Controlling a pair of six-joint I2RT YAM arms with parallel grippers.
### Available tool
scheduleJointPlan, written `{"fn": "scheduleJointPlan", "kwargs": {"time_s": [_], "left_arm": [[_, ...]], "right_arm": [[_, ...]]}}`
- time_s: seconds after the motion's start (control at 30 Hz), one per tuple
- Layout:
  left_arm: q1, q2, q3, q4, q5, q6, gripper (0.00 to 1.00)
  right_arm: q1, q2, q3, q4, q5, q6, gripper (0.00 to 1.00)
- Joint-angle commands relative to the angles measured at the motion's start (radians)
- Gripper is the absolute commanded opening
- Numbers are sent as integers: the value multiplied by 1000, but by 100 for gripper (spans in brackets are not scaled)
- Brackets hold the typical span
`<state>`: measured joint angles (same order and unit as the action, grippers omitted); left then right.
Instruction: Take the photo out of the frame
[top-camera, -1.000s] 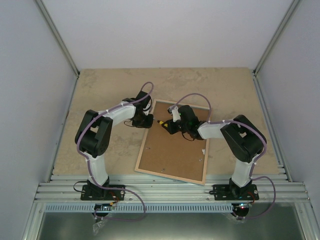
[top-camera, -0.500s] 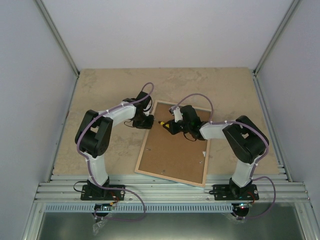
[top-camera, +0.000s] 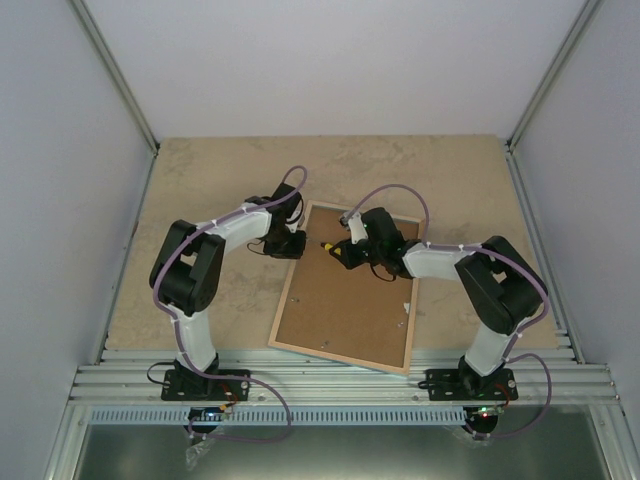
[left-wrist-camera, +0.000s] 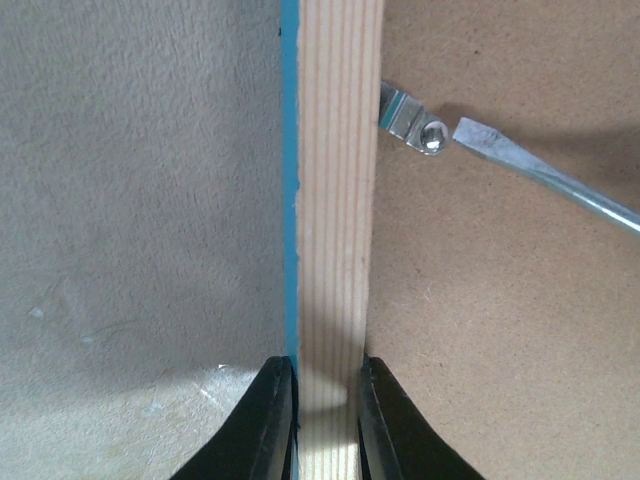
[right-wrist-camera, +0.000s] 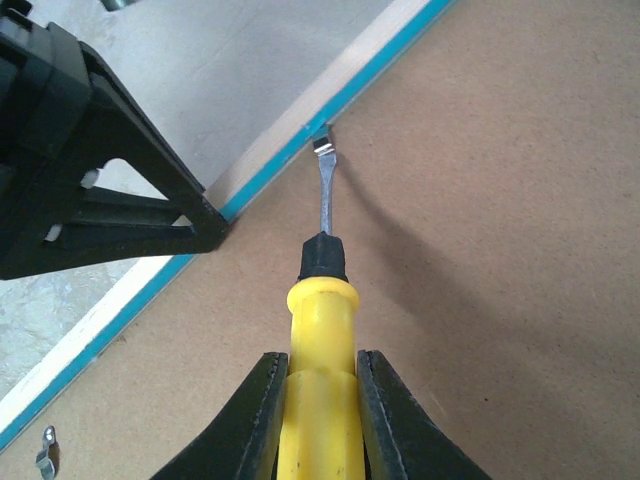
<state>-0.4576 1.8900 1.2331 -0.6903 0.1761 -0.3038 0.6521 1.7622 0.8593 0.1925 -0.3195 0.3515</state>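
The frame (top-camera: 345, 300) lies face down on the table, brown fibreboard back up, with its wood rim (left-wrist-camera: 335, 200) and turquoise edge showing. The photo is hidden under the back board. My left gripper (top-camera: 296, 243) (left-wrist-camera: 325, 400) is shut on the frame's left rim near the far corner. My right gripper (top-camera: 345, 250) (right-wrist-camera: 320, 400) is shut on a yellow-handled screwdriver (right-wrist-camera: 322, 340). Its flat blade (left-wrist-camera: 540, 175) points at a small metal clip (left-wrist-camera: 415, 120) on that rim, the tip right beside the clip's screw head.
More small metal clips sit on the back board, one near the right rim (top-camera: 408, 305), one near the front rim (top-camera: 326, 343), one further along the left rim (right-wrist-camera: 45, 450). Grey walls enclose the table; aluminium rails (top-camera: 340, 385) run along its near edge.
My right arm's elbow has swung a little outward to the right, with the screwdriver still pointing at the left rim. The frame's near end has shifted slightly. The left gripper stays put.
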Motion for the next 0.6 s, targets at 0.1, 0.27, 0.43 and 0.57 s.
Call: {"fn": "scheduleJointPlan", "kwargs": {"time_s": [0.1, 0.27, 0.43, 0.57], "left_arm": [[11, 5, -8, -35, -8, -22, 0], [11, 4, -9, -36, -2, -20, 0], [11, 2, -10, -34, 0, -20, 0], [11, 3, -10, -35, 0, -19, 0]], "right_arm": [[18, -14, 20, 4, 3, -25, 0], [33, -2, 20, 35, 2, -29, 1], [34, 22, 32, 26, 25, -26, 0], [34, 30, 35, 25, 43, -25, 1]]}}
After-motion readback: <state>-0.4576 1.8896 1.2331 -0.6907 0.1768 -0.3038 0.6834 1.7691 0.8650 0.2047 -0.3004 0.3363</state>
